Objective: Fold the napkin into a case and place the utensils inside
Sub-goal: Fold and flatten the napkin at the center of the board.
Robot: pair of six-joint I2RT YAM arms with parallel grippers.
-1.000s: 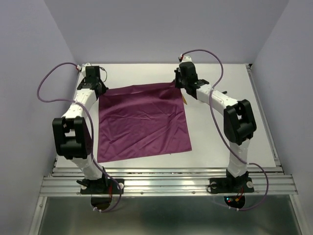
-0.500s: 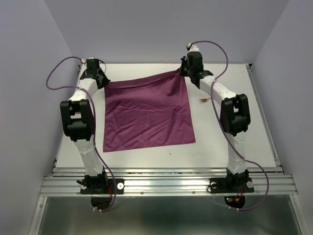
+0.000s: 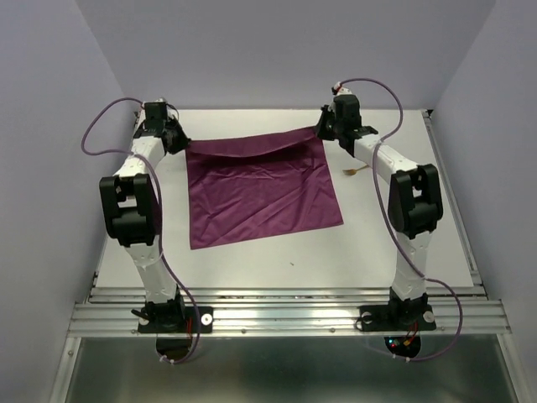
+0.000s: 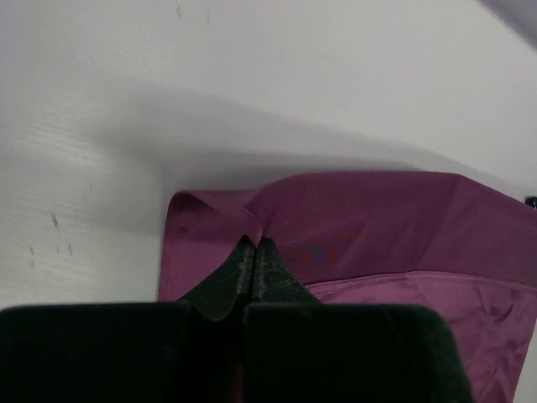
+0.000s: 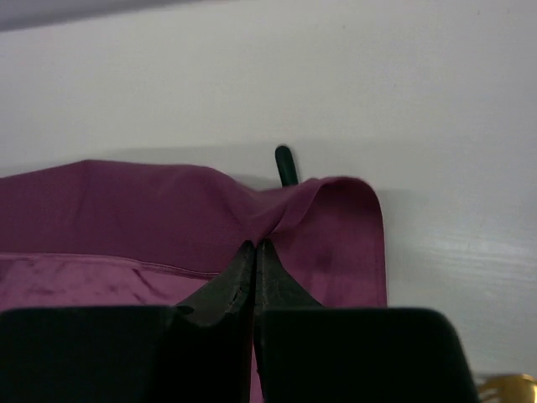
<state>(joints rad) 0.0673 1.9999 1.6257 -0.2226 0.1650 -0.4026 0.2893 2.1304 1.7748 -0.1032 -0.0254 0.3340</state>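
Note:
The magenta-purple napkin [image 3: 260, 193] lies spread on the white table [image 3: 252, 269], with its far edge lifted and sagging between the two grippers. My left gripper [image 3: 184, 143] is shut on the far left corner, and the left wrist view shows the cloth [image 4: 377, 218] pinched at the fingertips of that gripper [image 4: 255, 243]. My right gripper [image 3: 322, 133] is shut on the far right corner, with the napkin [image 5: 126, 210] bunched at its tips [image 5: 255, 245]. One utensil [image 3: 357, 170] lies on the table right of the napkin. Past the lifted cloth a black handle tip [image 5: 285, 164] shows.
Grey walls close in the table on the left, back and right. A metal rail [image 3: 285, 315] runs along the near edge by the arm bases. A gold piece [image 5: 506, 389] shows at the bottom right corner of the right wrist view.
Both grippers have moved toward the far side while holding the napkin's far corners. The cloth has been dragged away from the arm bases and its far edge now hangs raised.

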